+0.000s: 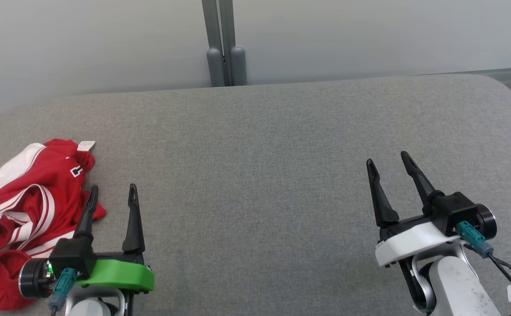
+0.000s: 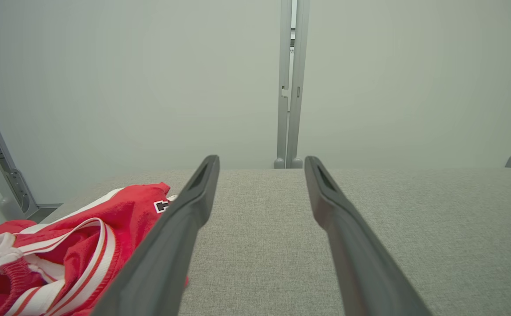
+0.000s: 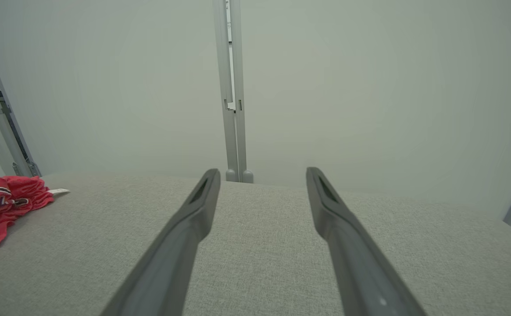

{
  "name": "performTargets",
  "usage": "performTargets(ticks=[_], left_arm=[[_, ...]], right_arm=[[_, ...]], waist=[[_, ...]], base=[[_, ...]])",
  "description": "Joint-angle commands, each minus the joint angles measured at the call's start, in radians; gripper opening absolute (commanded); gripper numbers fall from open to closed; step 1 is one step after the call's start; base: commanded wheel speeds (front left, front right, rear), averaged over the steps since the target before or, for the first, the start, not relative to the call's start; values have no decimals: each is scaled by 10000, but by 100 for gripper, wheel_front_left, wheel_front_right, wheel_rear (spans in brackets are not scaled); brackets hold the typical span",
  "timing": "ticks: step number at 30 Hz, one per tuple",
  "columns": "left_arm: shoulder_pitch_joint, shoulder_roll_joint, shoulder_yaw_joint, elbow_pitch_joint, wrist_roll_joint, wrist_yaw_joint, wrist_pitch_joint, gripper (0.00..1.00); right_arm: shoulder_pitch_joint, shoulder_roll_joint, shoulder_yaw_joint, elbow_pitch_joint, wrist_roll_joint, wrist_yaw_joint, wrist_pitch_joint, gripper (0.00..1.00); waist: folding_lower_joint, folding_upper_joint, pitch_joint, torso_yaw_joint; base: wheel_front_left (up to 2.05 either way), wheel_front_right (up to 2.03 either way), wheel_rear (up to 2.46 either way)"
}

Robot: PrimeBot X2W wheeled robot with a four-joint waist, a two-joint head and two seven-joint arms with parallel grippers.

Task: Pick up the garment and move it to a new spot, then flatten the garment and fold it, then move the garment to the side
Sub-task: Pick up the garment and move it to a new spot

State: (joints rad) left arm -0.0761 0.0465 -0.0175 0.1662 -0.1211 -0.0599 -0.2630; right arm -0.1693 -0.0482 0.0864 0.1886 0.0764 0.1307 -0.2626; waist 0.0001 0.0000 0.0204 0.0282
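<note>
The garment (image 1: 23,206) is a crumpled red piece with white stripes and a small white tag, lying at the left edge of the grey fabric table (image 1: 255,145). My left gripper (image 1: 112,191) stands open just to the garment's right, its left finger over the red cloth's edge, nothing between the fingers. The left wrist view shows the garment (image 2: 62,245) left of that open gripper (image 2: 262,162). At the right side of the table my right gripper (image 1: 387,158) is open and holds nothing. From the right wrist, the garment (image 3: 5,204) lies far left of the open gripper (image 3: 262,173).
A pale wall with a grey vertical post (image 1: 224,44) runs behind the table's far edge. The table's rounded corners sit at the far left and far right. A grey frame (image 2: 1,175) stands beyond the table's left end.
</note>
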Motion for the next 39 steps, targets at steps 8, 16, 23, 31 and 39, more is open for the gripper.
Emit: performTargets(ticks=[8, 16, 23, 31, 39], left_arm=[[-178, 68, 70, 111, -280, 191, -18, 100], [-195, 68, 278, 177, -579, 280, -18, 100], [-41, 66, 469, 214, -716, 296, -17, 100], [73, 65, 735, 330, -1029, 282, -17, 100], [185, 65, 857, 487, -932, 242, -17, 100]], right_arm=[[-17, -37, 111, 28, 358, 1, -34, 100], [12, -34, 368, 149, 811, 1, -34, 100], [91, -35, 602, 235, 1068, 1, -34, 100], [197, -38, 1055, 292, 1439, 1, -34, 100], [241, -35, 1445, 441, 1790, 1, -34, 100]], waist=[[-1, 0, 20, 175], [-1, 0, -24, 922], [-1, 0, -135, 1948], [-1, 0, -334, 3123], [-1, 0, -392, 3935]], base=[[0, 0, 0], [0, 0, 0], [0, 0, 0], [0, 0, 0], [0, 0, 0]])
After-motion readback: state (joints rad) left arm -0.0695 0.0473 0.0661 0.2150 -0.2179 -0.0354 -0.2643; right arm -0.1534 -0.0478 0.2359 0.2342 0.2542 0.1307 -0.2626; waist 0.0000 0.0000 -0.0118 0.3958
